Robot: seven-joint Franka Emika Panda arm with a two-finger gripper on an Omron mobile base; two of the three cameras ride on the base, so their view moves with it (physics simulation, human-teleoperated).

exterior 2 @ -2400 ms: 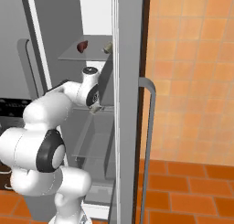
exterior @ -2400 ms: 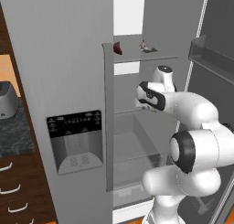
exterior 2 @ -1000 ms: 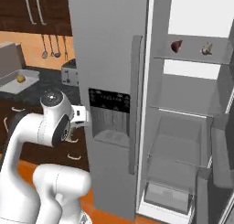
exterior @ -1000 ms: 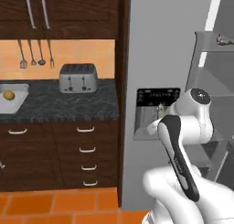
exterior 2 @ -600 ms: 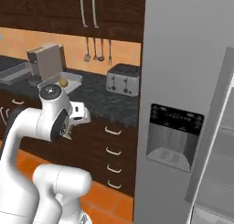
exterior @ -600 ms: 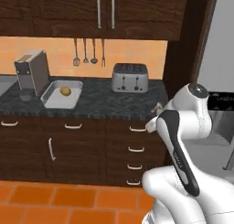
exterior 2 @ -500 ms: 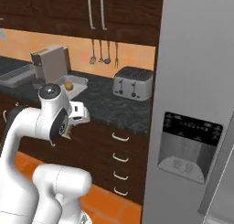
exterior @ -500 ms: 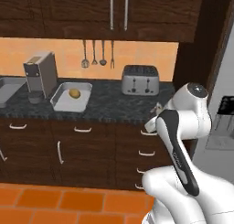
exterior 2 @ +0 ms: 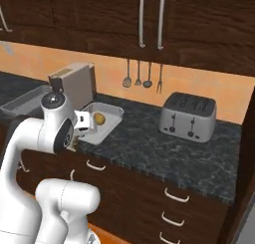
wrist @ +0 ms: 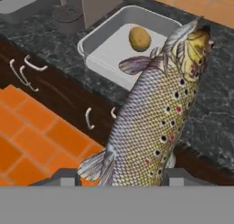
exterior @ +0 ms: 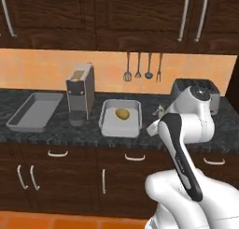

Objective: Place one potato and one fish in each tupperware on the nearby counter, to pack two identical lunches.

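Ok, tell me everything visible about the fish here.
The fish is a slender speckled trout: silvery-grey scales, dark and red spots, yellowish head, translucent fins. It is held around its middle between the fingers of the gripper, head pointing away, hanging in the air short of the tupperware that holds one potato.

Spotted silvery-grey fish (wrist: 155, 122) with tan head, held lengthwise above the desk edge, yellow-brown potato (exterior: 122, 114) lying in the nearer light-grey tupperware (exterior: 108, 125), second like tupperware (exterior: 23, 119) further left on the desk.
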